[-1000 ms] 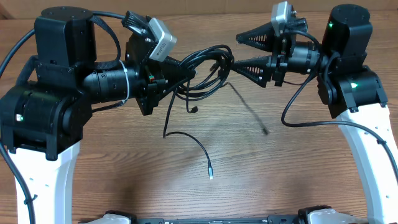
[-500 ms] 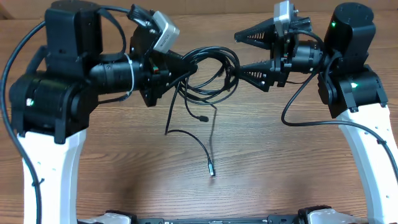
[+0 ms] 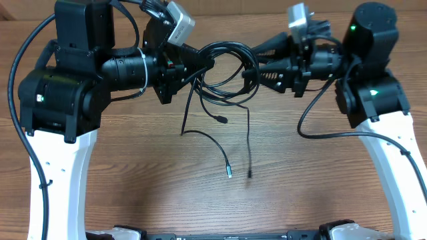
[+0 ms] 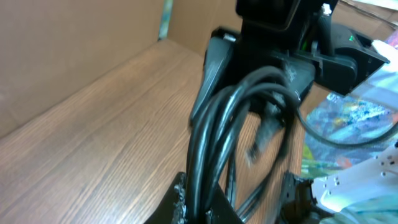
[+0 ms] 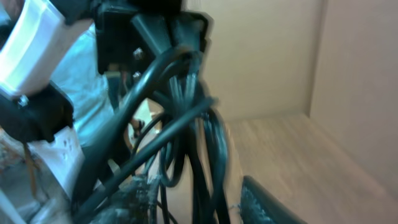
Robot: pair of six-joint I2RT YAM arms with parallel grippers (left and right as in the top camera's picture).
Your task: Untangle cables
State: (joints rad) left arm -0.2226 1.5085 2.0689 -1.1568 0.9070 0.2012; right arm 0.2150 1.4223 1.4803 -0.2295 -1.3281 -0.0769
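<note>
Holding cables (image 3: 223, 70) mid-air between arms, above desk (image 3: 133, 180). My left gripper (image 3: 202, 66) clamped shut on them; right gripper (image 3: 252, 62) straddles far side, can't tell if it bites. Few strands dangle free, main coil looks knotted; I judge most work left

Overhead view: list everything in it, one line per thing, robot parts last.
cables: several, black, tangled, held in the air between the two tools, loose ends hanging down
table: one, brown wood, under everything
wrist cameras: two, grey, one on each wrist
arms: two, black on white bases, left and right sides
left tool: one, black, shut on the cables
right tool: one, black, at the bundle's far side, grip unclear
</note>
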